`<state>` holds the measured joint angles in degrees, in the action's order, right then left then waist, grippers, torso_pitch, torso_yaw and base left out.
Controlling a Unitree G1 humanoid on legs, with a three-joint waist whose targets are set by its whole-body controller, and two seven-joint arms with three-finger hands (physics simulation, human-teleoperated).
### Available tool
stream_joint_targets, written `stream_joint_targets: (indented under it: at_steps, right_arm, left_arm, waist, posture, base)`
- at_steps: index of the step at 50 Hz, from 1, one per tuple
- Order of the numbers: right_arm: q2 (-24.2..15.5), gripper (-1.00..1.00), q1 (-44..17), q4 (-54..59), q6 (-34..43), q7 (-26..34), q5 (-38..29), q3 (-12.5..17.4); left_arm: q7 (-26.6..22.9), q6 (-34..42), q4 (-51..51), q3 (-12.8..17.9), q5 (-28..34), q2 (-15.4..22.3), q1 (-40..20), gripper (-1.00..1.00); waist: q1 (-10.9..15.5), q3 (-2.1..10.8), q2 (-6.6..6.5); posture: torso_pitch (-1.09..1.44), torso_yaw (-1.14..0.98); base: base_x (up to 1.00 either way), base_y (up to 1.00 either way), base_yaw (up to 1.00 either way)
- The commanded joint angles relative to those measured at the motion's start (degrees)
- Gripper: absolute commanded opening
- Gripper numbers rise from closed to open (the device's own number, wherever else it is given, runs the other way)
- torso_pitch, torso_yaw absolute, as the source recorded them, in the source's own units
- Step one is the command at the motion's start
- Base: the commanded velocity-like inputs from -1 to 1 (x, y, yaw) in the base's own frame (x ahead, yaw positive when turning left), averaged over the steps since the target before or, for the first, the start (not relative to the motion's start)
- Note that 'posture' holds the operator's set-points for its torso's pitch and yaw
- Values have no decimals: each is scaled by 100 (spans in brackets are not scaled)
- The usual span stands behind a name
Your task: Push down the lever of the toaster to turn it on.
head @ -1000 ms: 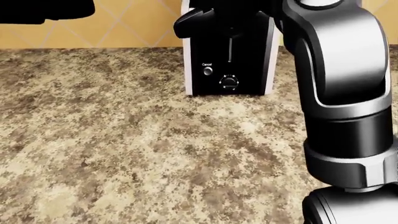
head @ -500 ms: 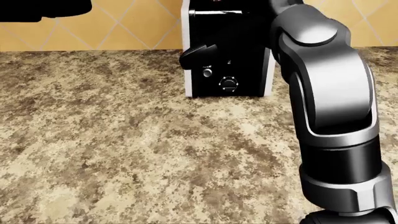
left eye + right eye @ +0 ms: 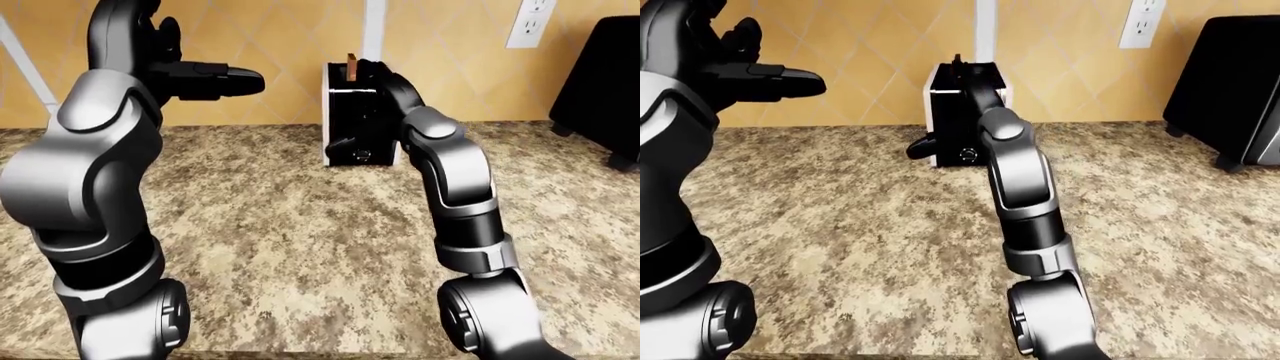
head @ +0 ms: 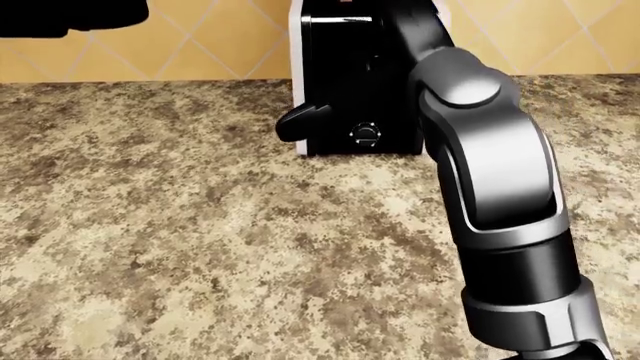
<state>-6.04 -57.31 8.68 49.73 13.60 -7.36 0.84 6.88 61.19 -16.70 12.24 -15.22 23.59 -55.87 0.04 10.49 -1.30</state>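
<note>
Granite counter (image 4: 180, 247) carries the toaster (image 4: 350, 75) at twelve o'clock. Right hand (image 4: 305, 120), fingers apparently spread, has dropped since a second ago; its lever looks pushed down.

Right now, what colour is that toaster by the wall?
The boxy toaster has a glossy black face with white side panels, clearest in the head view.

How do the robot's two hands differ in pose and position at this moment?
The right hand is down low against the toaster, just above the counter; the left hand is raised high, clear of everything. The right hand's arm stretches out to the toaster, while the left hand's arm is bent upward. Both are dark three-finger hands.
</note>
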Motion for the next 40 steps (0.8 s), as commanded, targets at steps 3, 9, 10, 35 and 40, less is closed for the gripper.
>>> stream_joint_targets:
  at_steps: [3,9,10,35,40]
  right_arm:
    - [-11,100,-78,-149,-256,-48,-35,27]
    - [-27,100,73,-172,-317,-60,-32,67]
    - [-27,100,94,-170,-329,-68,-29,69]
    - [133,100,499,382,-945,-205,59,22]
    - [157,100,596,412,-1014,-222,75,16]
  left_arm:
    - [8,-180,-73,32,27,49,-193,100]
    - [9,-185,-77,27,37,35,-183,100]
    - [8,-182,-82,29,36,33,-180,100]
    - [31,-152,-143,68,-17,56,-136,100]
    - [33,-179,-116,52,-12,48,-134,100]
  waist:
    - [2,111,-19]
    - [7,127,-16]
    - [8,128,-15]
    - [17,182,-5]
    - [20,188,-2]
  posture:
    - [-29,0]
    - [-29,0]
    - [-29,0]
    - [-29,0]
    - [-29,0]
  base:
    - [0,0,0]
    - [0,0,0]
    - [0,0,0]
    - [0,0,0]
    - [0,0,0]
